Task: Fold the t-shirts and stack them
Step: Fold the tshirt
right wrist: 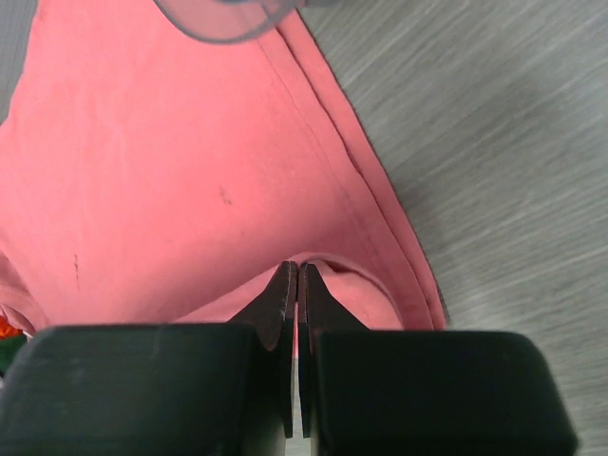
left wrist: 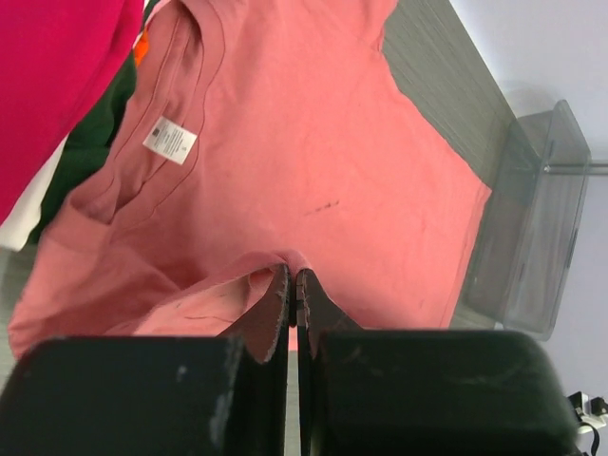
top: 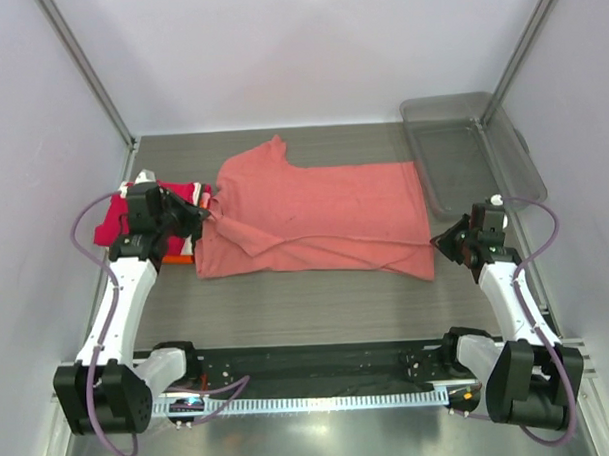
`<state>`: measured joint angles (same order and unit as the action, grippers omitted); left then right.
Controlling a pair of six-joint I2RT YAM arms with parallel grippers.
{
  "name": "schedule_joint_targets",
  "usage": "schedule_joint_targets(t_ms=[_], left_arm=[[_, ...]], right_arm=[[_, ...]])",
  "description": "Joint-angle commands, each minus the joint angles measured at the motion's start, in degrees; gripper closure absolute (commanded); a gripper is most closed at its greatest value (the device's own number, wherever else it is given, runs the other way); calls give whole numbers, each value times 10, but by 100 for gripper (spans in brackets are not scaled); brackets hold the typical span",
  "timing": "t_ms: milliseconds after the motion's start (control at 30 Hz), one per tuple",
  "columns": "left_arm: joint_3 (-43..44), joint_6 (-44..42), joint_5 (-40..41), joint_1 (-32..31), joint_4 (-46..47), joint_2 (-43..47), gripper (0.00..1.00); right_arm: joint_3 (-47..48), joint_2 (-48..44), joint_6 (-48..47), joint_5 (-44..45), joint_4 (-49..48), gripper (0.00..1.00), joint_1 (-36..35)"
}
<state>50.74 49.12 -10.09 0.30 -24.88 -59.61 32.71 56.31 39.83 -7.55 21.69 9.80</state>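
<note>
- Table (top: 317, 308) of grey wood grain, bearing all that follows.
- Coral t-shirt (top: 324, 212), spread across the middle, collar to the left, hem to the right, near long edge drawn into a taut ridge between the two arms.
- Clear grey bin (top: 472, 152), at the far right corner, just beside the hem.
- Pile at the left edge, right against the collar end: magenta-red t-shirt (top: 114, 220) showing most, orange t-shirt (top: 181, 258) and dark green t-shirt (left wrist: 95, 133) peeking from under it.
- Left gripper (top: 206, 219), jaws pinched tight on a pleat of coral cloth near the shoulder.
- Right gripper (top: 440, 241), jaws likewise clamped on coral cloth at the near hem corner.
- White label (left wrist: 170, 140), inside the collar, facing up.
- Probably a lengthwise fold of the coral shirt in hand, stacking not yet reached. Next: open both grippers, letting the cloth go near where it is.
</note>
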Motion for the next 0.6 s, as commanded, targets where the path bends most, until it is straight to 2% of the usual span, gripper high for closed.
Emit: schedule_joint_targets(t_ms=[0,433,567], left_arm=[[32,-9,12,2,46,-35,100],[85,2,17,2,82,-139,100],[109,-5,22,-21,81,-183,100]], right_arm=[[40,21,2,11,-57,99,0],[87,92,-14,22,-80,99,-11],[88,110,-11,25,-87,99,-19]])
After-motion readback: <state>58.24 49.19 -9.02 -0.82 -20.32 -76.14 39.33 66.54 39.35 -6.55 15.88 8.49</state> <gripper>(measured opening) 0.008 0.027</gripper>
